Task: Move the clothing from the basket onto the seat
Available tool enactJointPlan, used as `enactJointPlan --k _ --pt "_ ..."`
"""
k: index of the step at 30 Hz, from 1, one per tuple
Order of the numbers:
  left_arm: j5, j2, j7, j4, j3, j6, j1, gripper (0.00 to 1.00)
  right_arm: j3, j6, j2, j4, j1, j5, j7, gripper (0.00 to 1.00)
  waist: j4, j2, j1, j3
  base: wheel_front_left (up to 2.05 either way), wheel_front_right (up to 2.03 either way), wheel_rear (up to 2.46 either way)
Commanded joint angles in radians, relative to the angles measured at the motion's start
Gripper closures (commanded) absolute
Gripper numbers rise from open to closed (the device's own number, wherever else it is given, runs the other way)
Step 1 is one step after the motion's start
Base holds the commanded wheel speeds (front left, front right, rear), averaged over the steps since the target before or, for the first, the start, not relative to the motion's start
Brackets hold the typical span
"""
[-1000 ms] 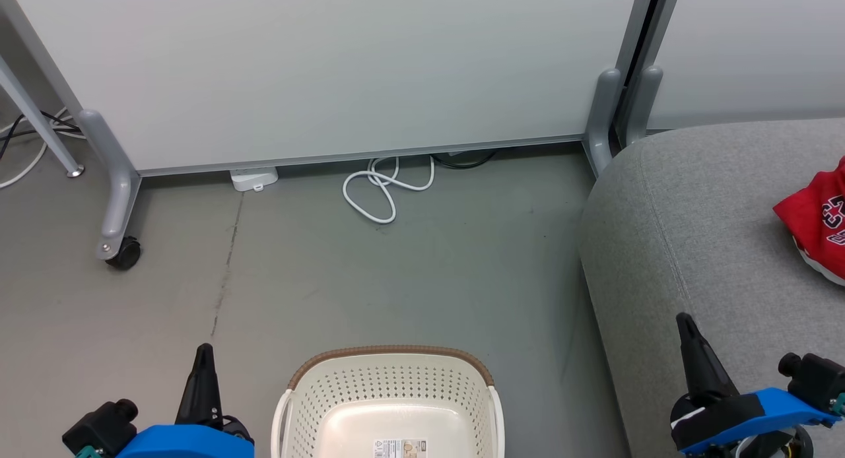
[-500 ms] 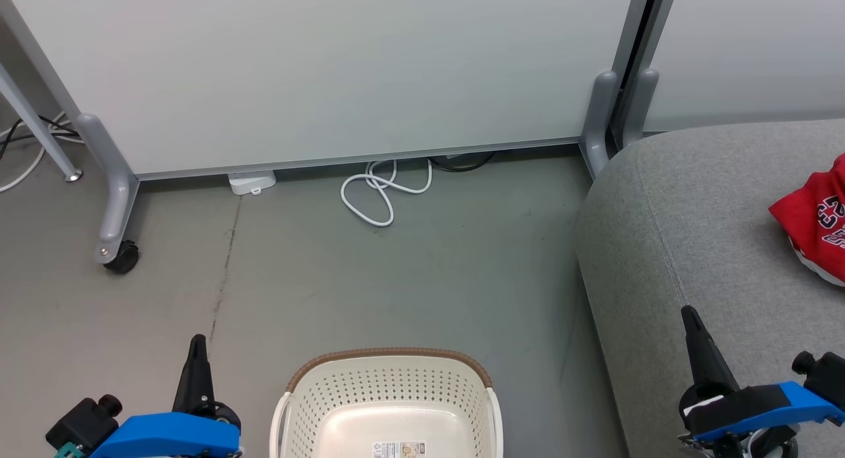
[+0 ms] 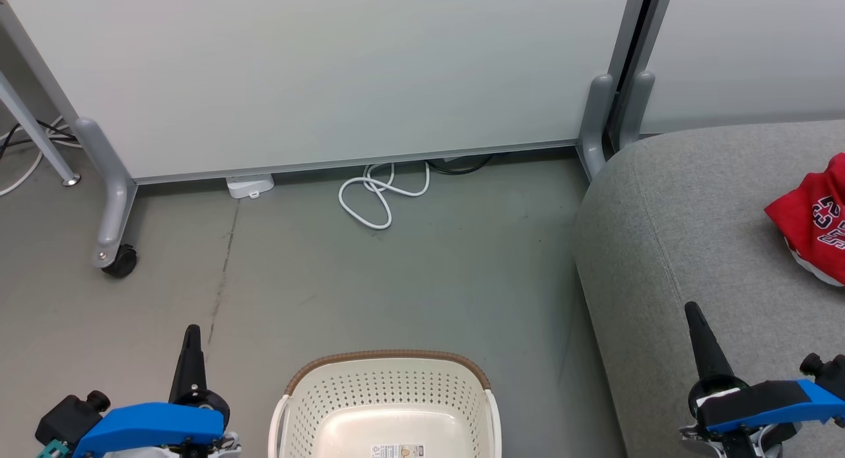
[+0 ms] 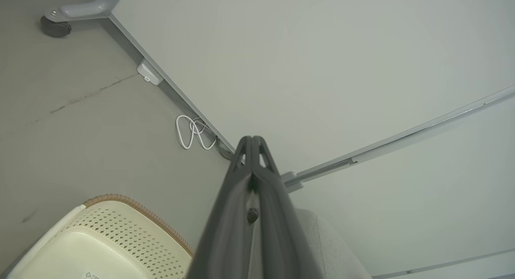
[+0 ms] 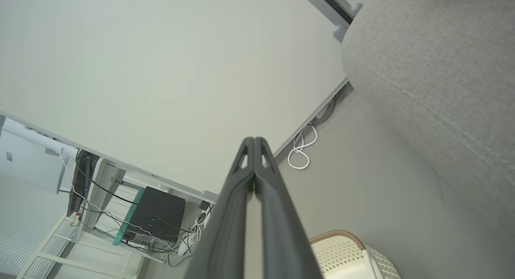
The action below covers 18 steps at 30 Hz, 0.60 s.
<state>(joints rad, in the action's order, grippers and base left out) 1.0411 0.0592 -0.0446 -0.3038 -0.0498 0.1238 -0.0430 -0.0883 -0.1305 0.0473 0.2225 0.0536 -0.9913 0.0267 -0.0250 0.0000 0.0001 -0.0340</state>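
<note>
The cream basket (image 3: 386, 385) with a brown rim stands on the floor at the bottom centre of the head view, and what I see of its inside holds no clothing. A red garment with lettering, the clothing (image 3: 809, 217), lies on the grey seat (image 3: 686, 220) at the right edge. My left gripper (image 3: 192, 332) is shut and empty, left of the basket. Shut and empty too, my right gripper (image 3: 692, 309) hangs over the seat's front part. The basket (image 4: 108, 238) also shows in the left wrist view below the shut left gripper (image 4: 252, 139). In the right wrist view the right gripper (image 5: 254, 140) is pressed shut.
A white partition panel (image 3: 317, 68) on grey wheeled feet (image 3: 112, 247) closes off the back. A coiled white cable (image 3: 379, 194) and a small white box (image 3: 249, 184) lie at its base. Bare grey floor (image 3: 396, 280) separates basket and panel. A desk with cables (image 5: 120, 214) shows in the right wrist view.
Both grippers have risen slightly in the head view and stay shut. The picture has shifted a little, so the camera moved.
</note>
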Motion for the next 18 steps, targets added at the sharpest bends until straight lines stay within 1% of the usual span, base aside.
enactJointPlan --k 1,18 --pt "0.033 0.002 0.009 0.017 -0.007 0.006 -0.026 1.0 -0.004 0.0 0.004 -0.006 0.025 -0.038 0.006 1.0 0.001 0.0 -0.0001 0.001 0.0 0.0 0.0" --pt "0.196 -0.001 0.055 0.031 -0.026 0.007 -0.041 1.0 -0.011 0.0 0.004 0.002 0.036 -0.216 0.032 1.0 0.007 0.0 -0.0001 0.008 0.0 0.0 0.0"
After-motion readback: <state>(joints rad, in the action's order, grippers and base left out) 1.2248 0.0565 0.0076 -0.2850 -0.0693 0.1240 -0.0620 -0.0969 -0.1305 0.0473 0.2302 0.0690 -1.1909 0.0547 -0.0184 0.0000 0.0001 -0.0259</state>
